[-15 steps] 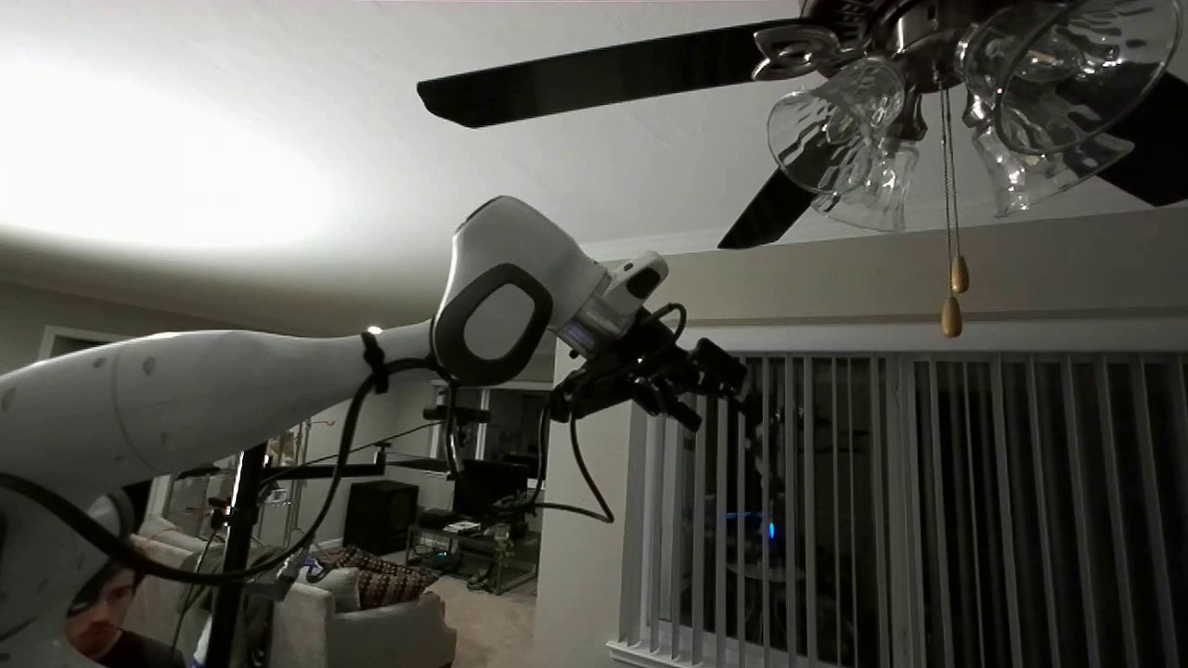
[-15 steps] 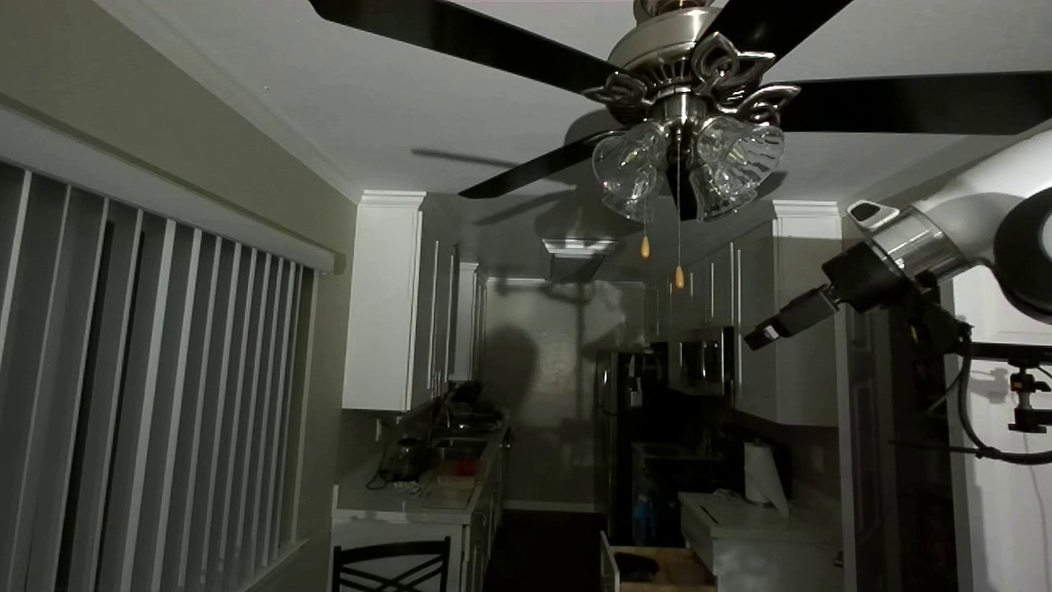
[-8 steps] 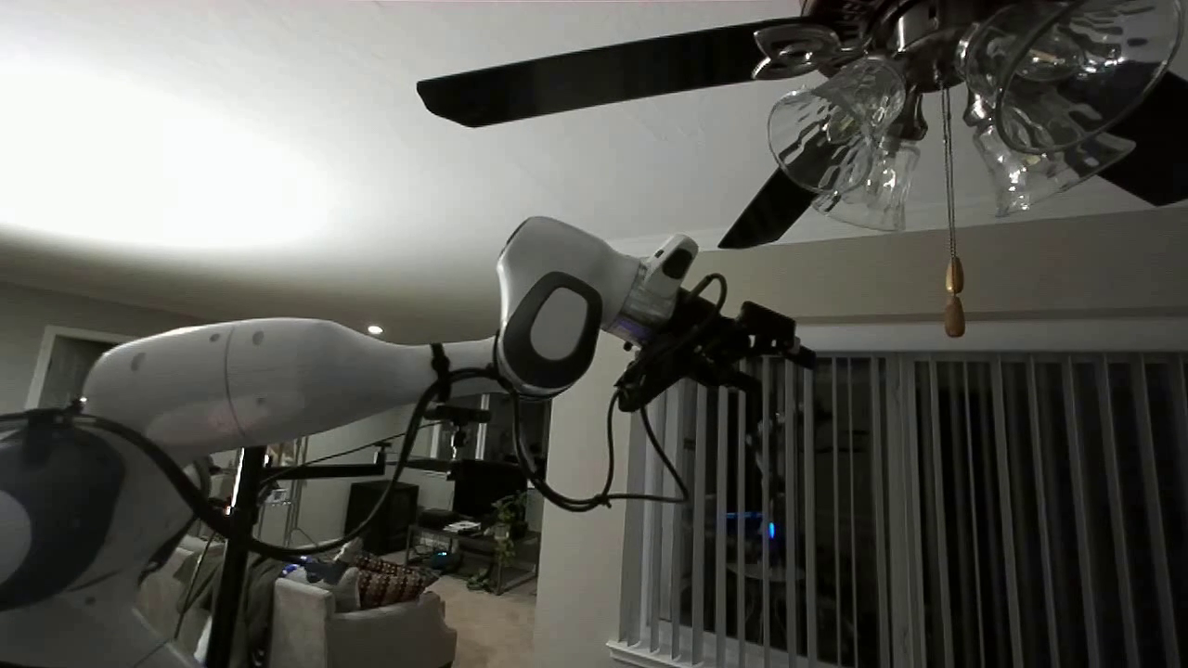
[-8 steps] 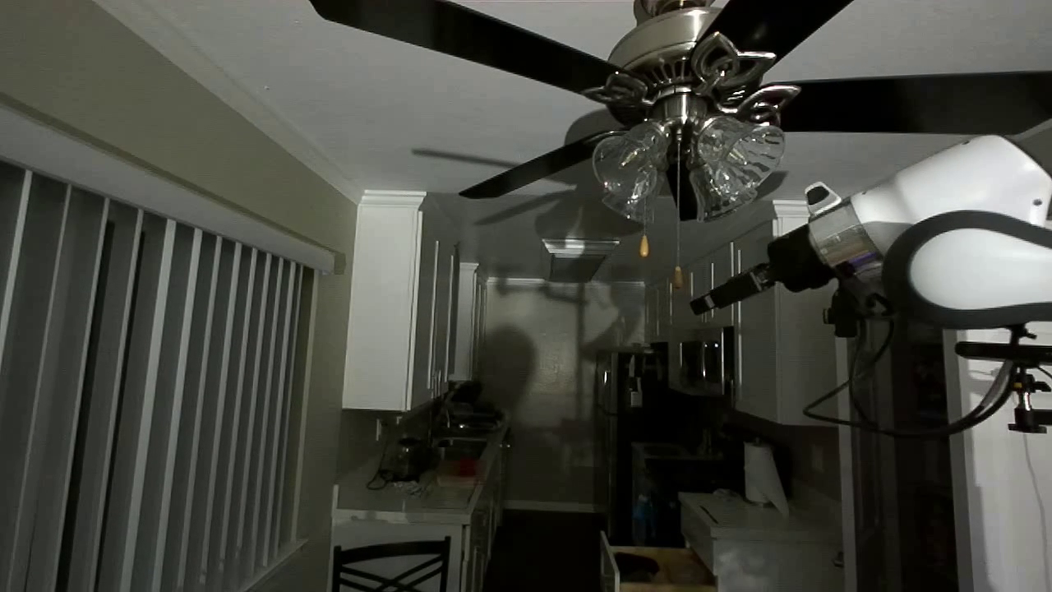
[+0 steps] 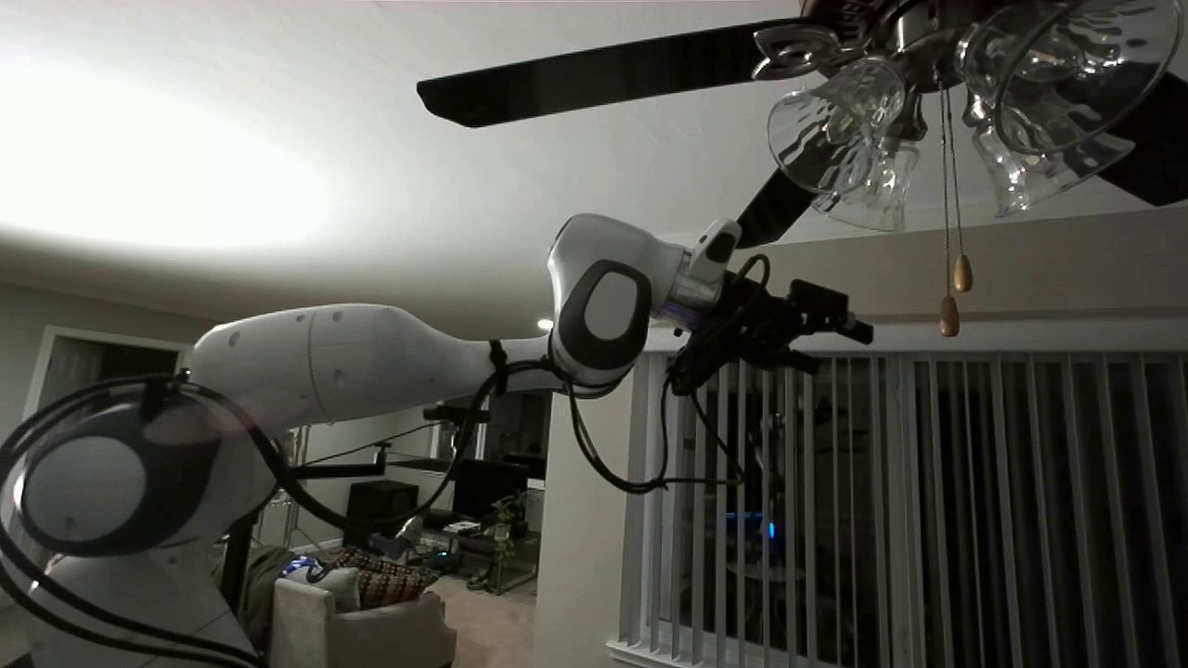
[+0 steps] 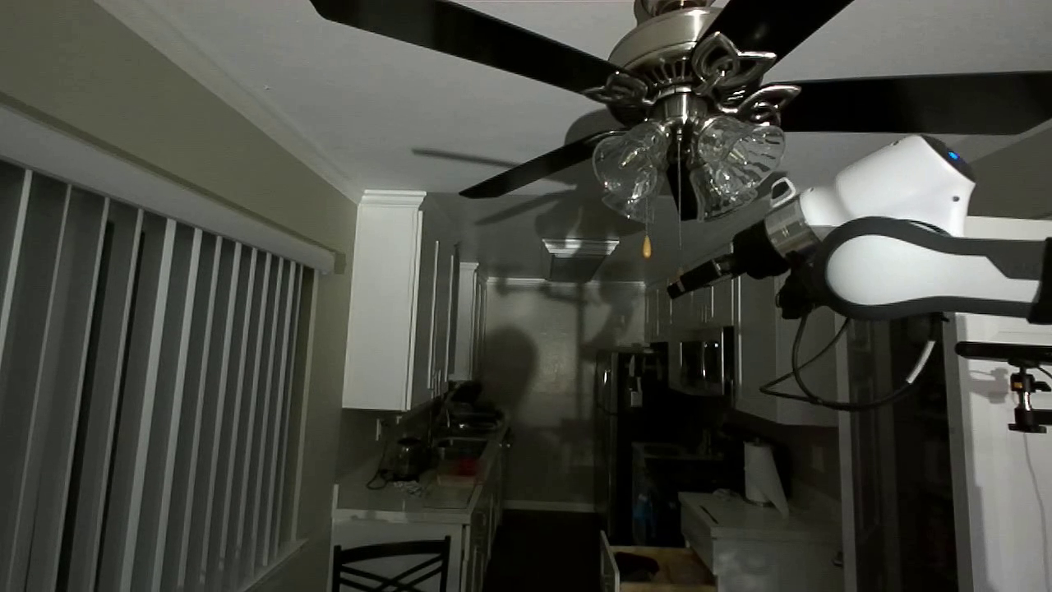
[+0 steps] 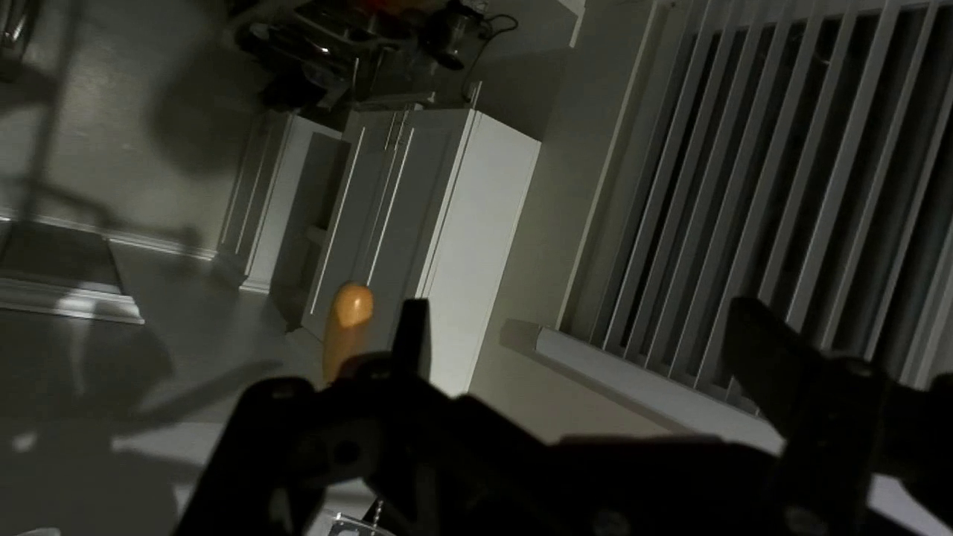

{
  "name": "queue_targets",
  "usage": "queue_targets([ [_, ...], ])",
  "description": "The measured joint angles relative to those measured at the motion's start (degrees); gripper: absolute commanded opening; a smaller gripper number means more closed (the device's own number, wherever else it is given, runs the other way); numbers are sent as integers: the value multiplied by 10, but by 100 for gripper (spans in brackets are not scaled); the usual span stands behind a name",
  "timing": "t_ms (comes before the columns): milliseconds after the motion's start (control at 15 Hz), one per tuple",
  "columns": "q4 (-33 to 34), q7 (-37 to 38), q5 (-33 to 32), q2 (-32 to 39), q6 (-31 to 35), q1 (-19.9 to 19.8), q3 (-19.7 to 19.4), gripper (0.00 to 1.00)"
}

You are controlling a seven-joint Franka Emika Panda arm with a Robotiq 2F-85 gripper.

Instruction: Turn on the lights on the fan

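Note:
The ceiling fan (image 5: 928, 32) (image 6: 678, 57) shows in both exterior views with clear glass light shades (image 5: 835, 121) (image 6: 633, 168), all unlit. Two pull chains hang below it with wooden knobs, a higher knob (image 5: 963, 273) (image 6: 647, 247) and a lower knob (image 5: 948, 316). In an exterior view the lower knob is mostly hidden behind my fingertips. My gripper (image 5: 841, 348) (image 6: 675, 289) (image 7: 581, 313) is open and empty, near the lower knob's height. In the wrist view an orange knob (image 7: 348, 327) is outside the jaws, left of the left finger, its lower end hidden.
Fan blades (image 5: 603, 74) (image 6: 912, 103) spread above the arm. Vertical blinds (image 5: 1002, 501) (image 6: 164, 370) cover a window behind the chains. White cabinets (image 6: 382, 304) stand beyond the fan. A loose cable (image 5: 640, 487) hangs under the wrist. A sofa (image 5: 390, 631) is below.
The arm has reached forward and a little up, bringing the open gripper closer to the chains. The knobs sway slightly. The fan lights look the same.

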Motion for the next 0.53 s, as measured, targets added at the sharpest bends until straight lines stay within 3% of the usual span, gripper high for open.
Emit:
queue_targets([
  [533,126,59,-27,94,0,-54,7,100],
])
